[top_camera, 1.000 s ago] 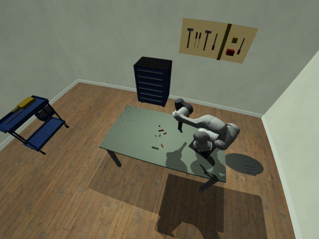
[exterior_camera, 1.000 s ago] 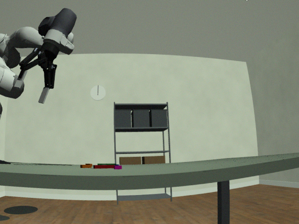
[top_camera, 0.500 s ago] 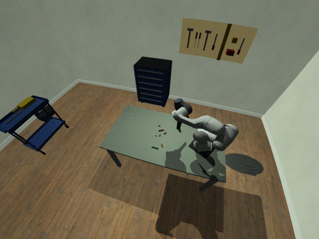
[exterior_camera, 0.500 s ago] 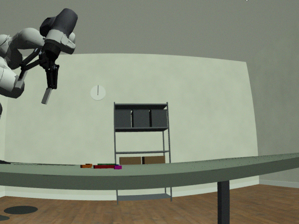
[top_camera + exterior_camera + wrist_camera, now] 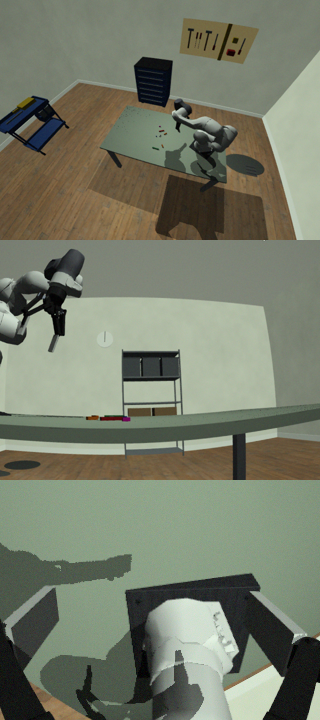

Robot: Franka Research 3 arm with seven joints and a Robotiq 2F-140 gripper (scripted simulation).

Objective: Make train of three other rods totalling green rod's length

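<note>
Several small rods lie in the middle of the grey-green table [image 5: 134, 121] [image 5: 206, 420]. In the top view the green rod [image 5: 155, 148] lies nearest the front, with an orange rod [image 5: 162, 145] beside it. Farther back are a red rod [image 5: 161, 130], a second orange rod [image 5: 165, 134], a magenta rod [image 5: 159, 126] and tiny blue and grey pieces. The exterior view shows an orange rod [image 5: 92, 417], the red rod [image 5: 111, 418] and the magenta rod [image 5: 126, 419] at the table's edge line. My gripper [image 5: 178, 128] [image 5: 37, 337] [image 5: 152, 606] is open and empty, high above the table, right of the rods. The wrist view shows no rod.
The arm's base [image 5: 204, 147] stands on the right part of the table. A dark drawer cabinet [image 5: 153, 81] stands behind the table, a blue cart [image 5: 28, 121] at the left, and a shelf rack [image 5: 151, 384] by the far wall.
</note>
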